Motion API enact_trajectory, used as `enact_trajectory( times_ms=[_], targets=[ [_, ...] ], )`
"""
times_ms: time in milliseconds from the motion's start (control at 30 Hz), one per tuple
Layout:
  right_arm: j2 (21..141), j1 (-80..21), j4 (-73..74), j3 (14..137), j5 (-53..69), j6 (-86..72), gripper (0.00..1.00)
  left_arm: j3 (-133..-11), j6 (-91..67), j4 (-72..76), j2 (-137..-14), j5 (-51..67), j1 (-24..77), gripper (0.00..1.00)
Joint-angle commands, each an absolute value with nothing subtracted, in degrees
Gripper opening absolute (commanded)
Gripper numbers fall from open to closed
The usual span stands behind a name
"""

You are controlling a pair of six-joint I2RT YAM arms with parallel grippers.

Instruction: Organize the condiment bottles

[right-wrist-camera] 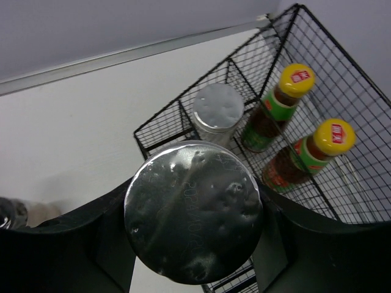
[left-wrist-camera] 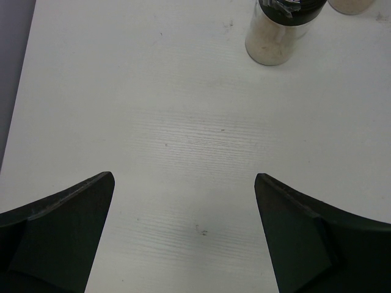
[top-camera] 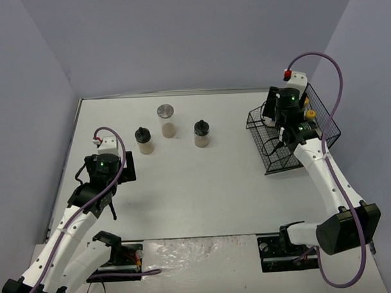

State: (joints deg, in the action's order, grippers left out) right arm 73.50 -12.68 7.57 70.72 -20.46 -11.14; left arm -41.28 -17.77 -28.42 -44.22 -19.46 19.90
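Okay, right claw (right-wrist-camera: 195, 235) is pinching a silver-lidded shaker (right-wrist-camera: 193, 204), with a finger pressing on either side just under the lid. It is hanging at the basket (right-wrist-camera: 160, 125), on the left side, towards the back. The base is not touching the wire floor.

In the right wrist view, at 12 to 1 o'clock from the held lid, a second shaker (right-wrist-camera: 218, 112) is standing in a basket compartment. At 1 to 2 o'clock two sauce bottles (right-wrist-camera: 278, 101) (right-wrist-camera: 308, 152) with yellow caps are sitting side by side in the next compartment.

Left claw (left-wrist-camera: 183, 183) is hovering spread wide over bare table (top-camera: 216, 184), gripping nothing. In its own view a black-lidded jar (left-wrist-camera: 278, 30) is showing at 1 o'clock, apart from the fingers.

In the top view three items are waiting out on the table, well apart from the basket: that jar (top-camera: 144, 140), a third shaker (top-camera: 166, 120) and a second jar (top-camera: 202, 133).

Judging progress as a bit past halfway. Three bottles are sitting in the basket, a fourth is going in and needs releasing, and three are left to fetch.
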Motion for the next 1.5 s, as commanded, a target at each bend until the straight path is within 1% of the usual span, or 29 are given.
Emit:
enact_trajectory(
  times_ms=[0, 233, 467, 767, 900, 1000, 1167, 1200, 1300, 1400, 1467],
  targets=[
    [73.49, -7.57, 5.04, 73.24, -24.26, -15.25, 0.04, -43.42, -16.41, -25.34, -43.86, -19.51, 19.45, 0.97],
    [75.32, -2.07, 2.53, 70.77, -23.91, -17.15, 0.04, -43.42, -16.08, -25.30, -43.51, -19.78, 19.34, 0.97],
    [77.85, -0.53, -1.72, 66.64, -23.39, -18.53, 0.04, -43.42, -15.91, -25.05, -43.77, -19.60, 19.34, 0.97],
    [84.08, -0.42, -5.90, 65.13, -22.15, -21.07, 0.11, -43.42, -15.82, -25.05, -44.12, -19.51, 19.16, 0.97],
    [86.67, -0.35, -7.89, 65.63, -21.52, -21.48, 0.24, -43.42, -15.73, -25.08, -44.17, -19.46, 19.04, 0.97],
    [87.78, -0.38, -8.56, 66.54, -20.73, -21.71, 0.41, -43.42, -15.73, -25.14, -44.12, -19.48, 18.90, 0.97],
    [87.85, -0.35, -8.61, 67.12, -19.59, -22.24, 0.65, -43.42, -15.76, -25.14, -44.12, -19.27, 18.75, 0.97],
    [87.54, -0.35, -8.56, 67.00, -19.40, -22.24, 0.73, -43.42, -15.85, -25.19, -44.12, -19.10, 18.81, 0.97],
    [86.09, -0.35, -8.20, 66.65, -18.71, -22.15, 0.84, -43.35, -16.39, -25.22, -43.88, -17.84, 18.75, 0.97],
    [83.97, -0.37, -6.86, 66.60, -17.30, -22.22, 0.92, -43.96, -17.66, -24.93, -44.49, -15.24, 18.81, 0.97],
    [81.91, -0.38, -5.16, 66.71, -15.83, -22.32, 0.96, -46.48, -18.69, -24.56, -45.77, -12.12, 18.81, 0.97]
  ],
)
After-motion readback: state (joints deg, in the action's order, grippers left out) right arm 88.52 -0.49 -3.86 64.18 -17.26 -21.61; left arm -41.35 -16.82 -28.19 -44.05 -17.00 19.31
